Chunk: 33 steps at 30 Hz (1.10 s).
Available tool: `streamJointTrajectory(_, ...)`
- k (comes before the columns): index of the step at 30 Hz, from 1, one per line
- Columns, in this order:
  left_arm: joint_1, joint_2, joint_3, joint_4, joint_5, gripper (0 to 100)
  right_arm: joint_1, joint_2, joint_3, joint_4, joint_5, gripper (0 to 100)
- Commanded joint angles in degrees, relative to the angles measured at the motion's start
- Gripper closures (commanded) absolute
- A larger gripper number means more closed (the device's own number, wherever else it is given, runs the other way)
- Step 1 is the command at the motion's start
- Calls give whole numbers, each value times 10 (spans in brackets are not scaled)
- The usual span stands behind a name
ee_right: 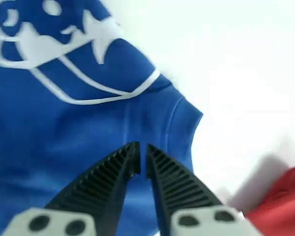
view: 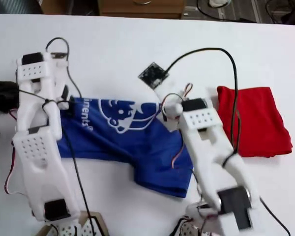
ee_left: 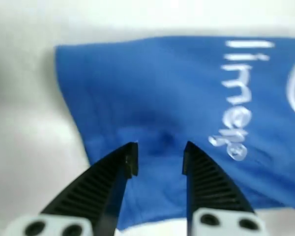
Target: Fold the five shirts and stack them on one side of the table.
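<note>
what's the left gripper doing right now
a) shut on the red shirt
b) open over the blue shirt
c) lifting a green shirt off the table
b: the left gripper has its fingers spread apart, with the blue shirt lying beneath them.

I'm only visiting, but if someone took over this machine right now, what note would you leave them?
Left hand: open, low over the blue shirt near its lettering.
Right hand: shut, tips at the blue shirt beside its white graphic; whether it pinches cloth I cannot tell.
Done: the red shirt lies folded at one side of the table.
Left: the blue shirt is spread out and rumpled. Fold it, stack it on the red one, then do the remaining shirts.
</note>
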Motion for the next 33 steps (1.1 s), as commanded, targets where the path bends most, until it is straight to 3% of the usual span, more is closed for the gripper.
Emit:
streamJointTrajectory(1,22,-95,69,6,-1,820,22,80,-69,-17,-4,978)
streamJointTrajectory(6,25,-76,155,-94,-1,820,54,147,-121,-15,0,978)
streamJointTrajectory(11,5,-10,151,-148,-9,820,91,166,-125,-15,1,978)
streamJointTrajectory(24,-14,57,-57,14,-15,820,100,102,-128,31,2,978)
streamJointTrajectory(27,-13,13,-20,14,-16,820,93,44,-127,74,2,975)
streamJointTrajectory(33,0,-118,171,-4,-37,820,51,-76,-124,177,2,974)
